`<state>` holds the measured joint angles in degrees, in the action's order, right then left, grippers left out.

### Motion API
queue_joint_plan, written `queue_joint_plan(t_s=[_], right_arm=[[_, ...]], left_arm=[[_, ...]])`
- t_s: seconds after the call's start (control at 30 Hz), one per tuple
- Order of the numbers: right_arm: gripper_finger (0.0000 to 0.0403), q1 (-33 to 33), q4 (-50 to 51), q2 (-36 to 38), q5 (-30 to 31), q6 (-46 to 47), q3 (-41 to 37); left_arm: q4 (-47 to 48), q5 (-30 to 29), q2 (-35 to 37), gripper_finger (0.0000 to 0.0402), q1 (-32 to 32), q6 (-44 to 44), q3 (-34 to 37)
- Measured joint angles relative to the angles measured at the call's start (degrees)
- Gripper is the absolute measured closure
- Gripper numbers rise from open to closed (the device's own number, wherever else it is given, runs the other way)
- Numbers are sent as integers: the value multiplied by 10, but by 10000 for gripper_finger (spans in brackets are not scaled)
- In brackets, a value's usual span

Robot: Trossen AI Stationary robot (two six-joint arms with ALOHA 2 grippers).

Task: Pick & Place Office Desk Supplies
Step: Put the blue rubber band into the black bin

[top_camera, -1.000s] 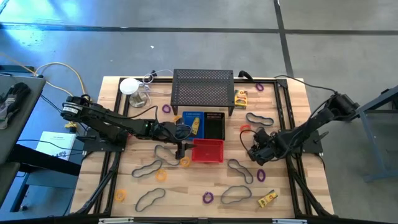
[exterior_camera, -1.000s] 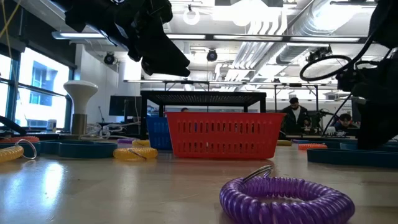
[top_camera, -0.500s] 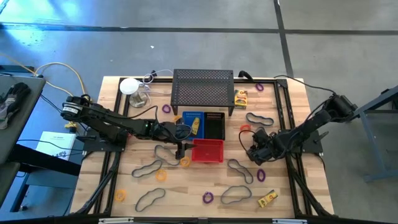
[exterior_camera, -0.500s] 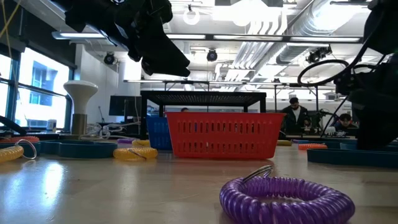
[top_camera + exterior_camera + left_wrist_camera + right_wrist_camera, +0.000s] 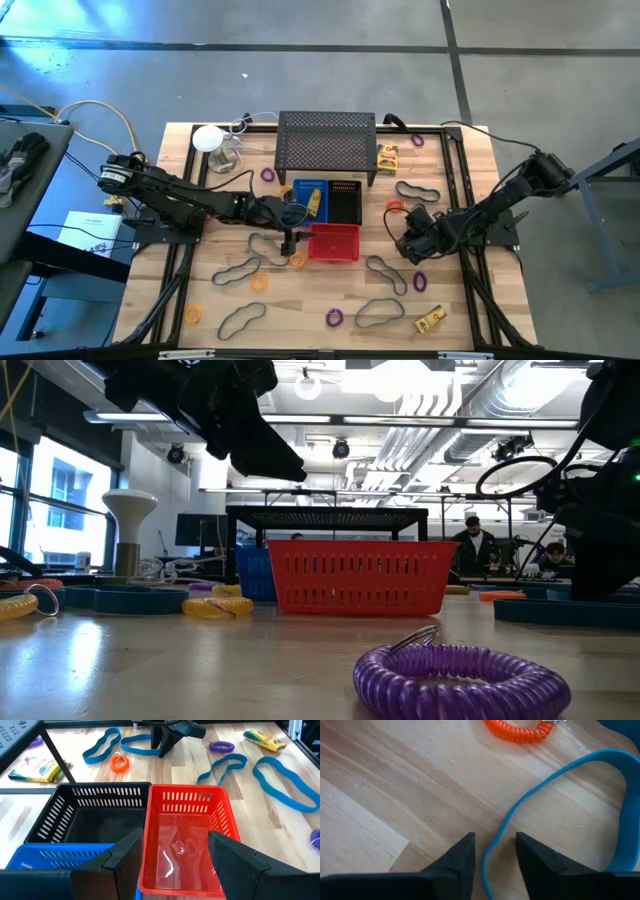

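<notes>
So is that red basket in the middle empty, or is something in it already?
Empty. In the left wrist view the red basket shows a bare floor apart from some glare and a moulded mark.

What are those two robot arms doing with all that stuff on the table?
They are sorting small desk supplies into bins. The right gripper is down at the table with its fingers either side of a blue looped cord, beside an orange ring; it is not lifted yet. The left gripper hangs open over the red bin, next to the blue bin and black bin.

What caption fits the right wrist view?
Right gripper straddling a blue looped cord on the wooden table, orange ring beyond.
</notes>
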<state>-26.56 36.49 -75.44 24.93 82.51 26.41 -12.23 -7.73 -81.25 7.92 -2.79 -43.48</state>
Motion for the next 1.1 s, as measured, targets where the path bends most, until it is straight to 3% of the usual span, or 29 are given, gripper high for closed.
queue_joint_plan(t_s=[0.33, 0.9, 1.1], right_arm=[[395, 0, -2, 0, 6, -13, -1], [400, -6, -55, -1, 19, -93, 21], [400, -57, -62, -1, 93, -157, 83]], left_arm=[[57, 0, 0, 186, -5, 18, 0], [43, 0, 0, 186, -11, 39, 0], [19, 1, 1, 186, -6, 20, 0]])
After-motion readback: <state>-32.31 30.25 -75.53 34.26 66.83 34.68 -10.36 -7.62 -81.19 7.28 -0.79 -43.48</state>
